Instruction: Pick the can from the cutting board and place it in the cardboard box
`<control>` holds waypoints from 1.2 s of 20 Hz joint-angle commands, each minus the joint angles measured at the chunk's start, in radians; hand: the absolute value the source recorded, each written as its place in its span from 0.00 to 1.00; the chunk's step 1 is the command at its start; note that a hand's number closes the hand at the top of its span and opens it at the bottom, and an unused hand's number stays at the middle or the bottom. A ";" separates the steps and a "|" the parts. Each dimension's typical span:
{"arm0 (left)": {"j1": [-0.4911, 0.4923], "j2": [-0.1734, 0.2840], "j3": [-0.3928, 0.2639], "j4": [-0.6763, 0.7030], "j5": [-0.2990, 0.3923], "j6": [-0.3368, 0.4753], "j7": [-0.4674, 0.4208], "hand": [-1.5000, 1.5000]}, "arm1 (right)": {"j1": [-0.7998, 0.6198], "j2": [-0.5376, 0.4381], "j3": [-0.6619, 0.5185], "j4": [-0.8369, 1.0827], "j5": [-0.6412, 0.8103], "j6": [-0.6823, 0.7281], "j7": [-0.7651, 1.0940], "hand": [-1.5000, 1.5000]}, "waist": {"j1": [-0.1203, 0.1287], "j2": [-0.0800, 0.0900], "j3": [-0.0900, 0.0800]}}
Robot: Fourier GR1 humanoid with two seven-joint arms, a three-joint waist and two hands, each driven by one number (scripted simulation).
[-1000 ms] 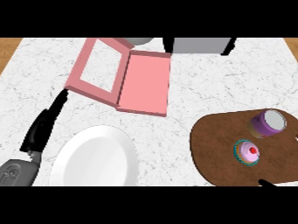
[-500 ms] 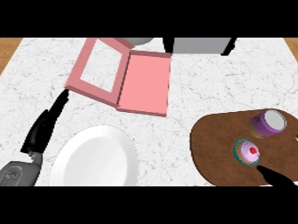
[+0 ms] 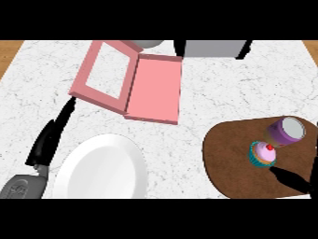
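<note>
Can (image 3: 287,131) stood upright on the cutting board (image 3: 230,154), just beside a cupcake (image 3: 264,154); right robot hand (image 3: 316,172) spread wide and empty nearby; judged light, rigid, smooth-walled, best taken around its cylindrical side.

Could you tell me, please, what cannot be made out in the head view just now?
- Right black hand: cut off by the right and lower edges; its palm does not show.
- Left black hand: seen edge-on as a dark strip, so its palm side is hidden.
- Pink cardboard box: its underside is not visible from this angle.
- Purple can on the brown cutting board: any label is too small.
- Grey shape at the top edge: cut off, unidentifiable.
</note>
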 commanded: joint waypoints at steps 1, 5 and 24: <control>-0.044 -0.005 0.040 0.040 -0.015 -0.037 -0.009 0.50 | -0.033 0.006 0.002 0.094 0.032 -0.044 0.000 0.00 | -0.001 0.001 0.001; -0.052 -0.010 0.077 0.096 -0.021 -0.046 -0.057 0.50 | -0.060 0.002 0.003 0.185 0.009 -0.089 -0.047 0.00 | -0.001 0.001 0.001; -0.050 -0.069 0.082 0.001 -0.083 -0.075 0.030 0.50 | -0.240 -0.072 -0.045 0.408 -0.095 -0.088 -0.100 1.00 | 0.001 0.001 0.001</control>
